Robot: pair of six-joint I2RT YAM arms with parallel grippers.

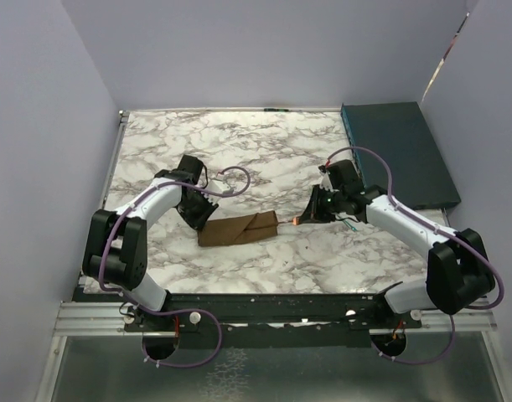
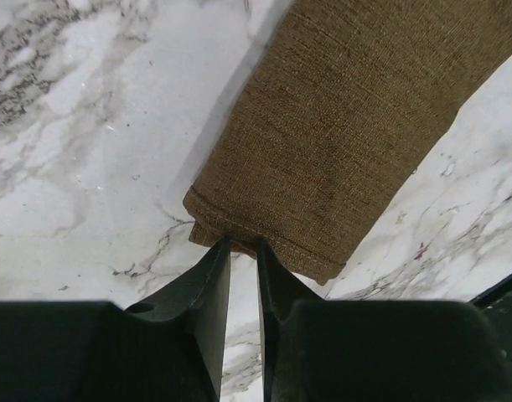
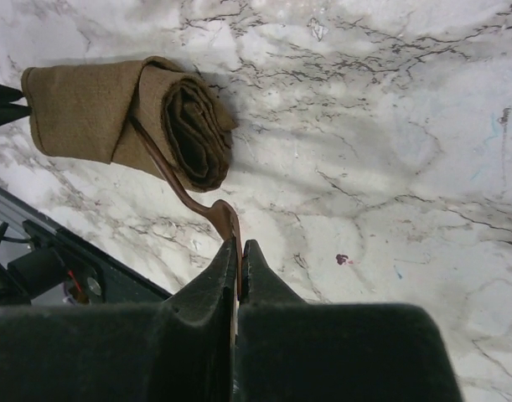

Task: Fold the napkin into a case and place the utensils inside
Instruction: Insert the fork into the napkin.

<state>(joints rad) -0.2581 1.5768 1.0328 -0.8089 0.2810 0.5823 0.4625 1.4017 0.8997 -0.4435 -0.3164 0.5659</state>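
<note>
Brown case (image 1: 239,229) on a marble table (image 1: 239,151). Right gripper (image 3: 240,247): jaws clamp the fork (image 3: 180,188), far end tucked into the case. Left gripper (image 2: 243,244): jaws narrowly parted at its other end.

Bright even overhead light; soft shadow beside napkin (image 3: 88,109) (wrist-view foregrounds dark, blurred).

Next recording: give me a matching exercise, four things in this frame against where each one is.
1. folded brown cloth case
2. thin copper-coloured metal fork
3. dark teal flat box
4. left hand

a. far right corner of the marble table
b. pinched in the right hand, reaching the case's open end
c. at the case's closed end
d. lying between the two arms

Pairs: 1-d, 2-b, 3-a, 4-c
</note>
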